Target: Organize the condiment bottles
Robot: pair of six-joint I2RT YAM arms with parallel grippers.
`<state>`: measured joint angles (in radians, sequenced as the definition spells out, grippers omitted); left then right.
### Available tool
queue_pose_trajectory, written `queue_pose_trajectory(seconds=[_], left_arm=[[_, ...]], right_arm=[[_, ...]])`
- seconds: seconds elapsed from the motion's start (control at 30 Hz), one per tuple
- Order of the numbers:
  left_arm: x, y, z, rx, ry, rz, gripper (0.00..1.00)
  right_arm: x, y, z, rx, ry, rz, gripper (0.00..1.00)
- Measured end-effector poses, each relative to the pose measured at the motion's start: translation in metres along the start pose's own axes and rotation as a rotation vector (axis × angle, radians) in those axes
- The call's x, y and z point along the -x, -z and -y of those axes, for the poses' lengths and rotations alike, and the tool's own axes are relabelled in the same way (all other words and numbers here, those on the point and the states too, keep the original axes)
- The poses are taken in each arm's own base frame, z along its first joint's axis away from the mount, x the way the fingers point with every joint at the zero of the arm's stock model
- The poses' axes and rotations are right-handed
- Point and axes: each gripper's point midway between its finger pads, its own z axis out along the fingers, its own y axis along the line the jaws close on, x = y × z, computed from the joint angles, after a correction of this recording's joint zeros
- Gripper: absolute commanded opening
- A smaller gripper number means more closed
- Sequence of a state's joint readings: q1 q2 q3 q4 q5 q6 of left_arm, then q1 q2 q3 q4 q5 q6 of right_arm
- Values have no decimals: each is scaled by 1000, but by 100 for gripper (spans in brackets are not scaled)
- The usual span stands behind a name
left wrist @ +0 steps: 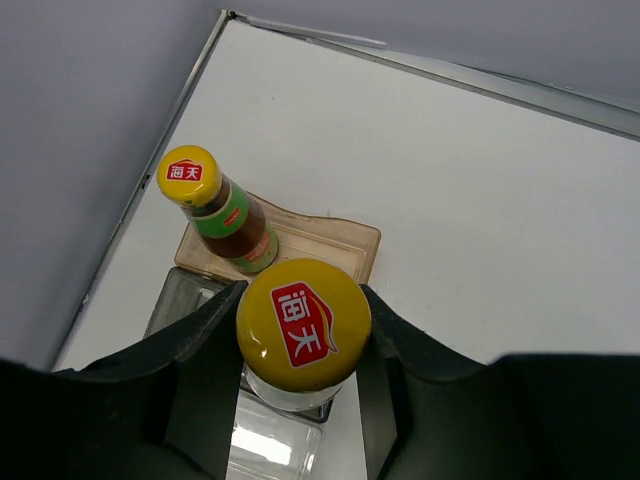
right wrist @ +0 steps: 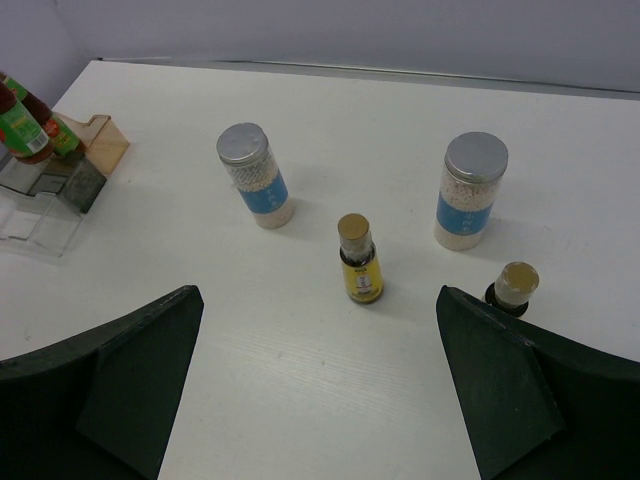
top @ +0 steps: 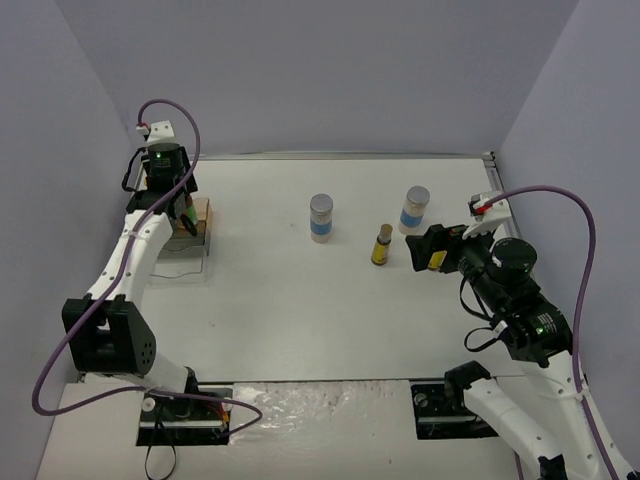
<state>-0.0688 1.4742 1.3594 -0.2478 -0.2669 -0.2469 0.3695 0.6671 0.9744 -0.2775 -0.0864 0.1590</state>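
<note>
My left gripper (left wrist: 303, 300) is shut on the yellow cap of a dark bottle (left wrist: 303, 325), held upright over the clear plastic tray (left wrist: 188, 290). A second dark bottle (left wrist: 220, 210) with a red-green label stands on the tray's amber back. Both show at far left in the right wrist view (right wrist: 22, 120). Two white silver-lidded jars (right wrist: 255, 175) (right wrist: 470, 190) stand mid-table. One tiny yellow bottle (right wrist: 360, 262) stands ahead of my open, empty right gripper (right wrist: 318, 295). The other tiny yellow bottle (right wrist: 512, 288) stands close to its right finger.
The tray (top: 185, 255) sits at the table's left side near the left wall, under my left gripper (top: 183, 212). The jars (top: 321, 218) (top: 414, 209) and a yellow bottle (top: 382, 245) stand left of my right gripper (top: 428, 250). Walls close in the back and both sides.
</note>
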Motion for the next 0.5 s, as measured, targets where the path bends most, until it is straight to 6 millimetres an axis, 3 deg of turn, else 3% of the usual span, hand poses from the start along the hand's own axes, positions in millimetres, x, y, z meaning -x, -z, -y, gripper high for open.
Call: queue_pose_trajectory(seconds=[0.3, 0.5], left_arm=[[-3, -52, -15, 46, 48, 32, 0], [-10, -75, -20, 62, 56, 31, 0]], right_arm=[[-3, -2, 0, 0, 3, -3, 100], [-8, -4, 2, -2, 3, -13, 100]])
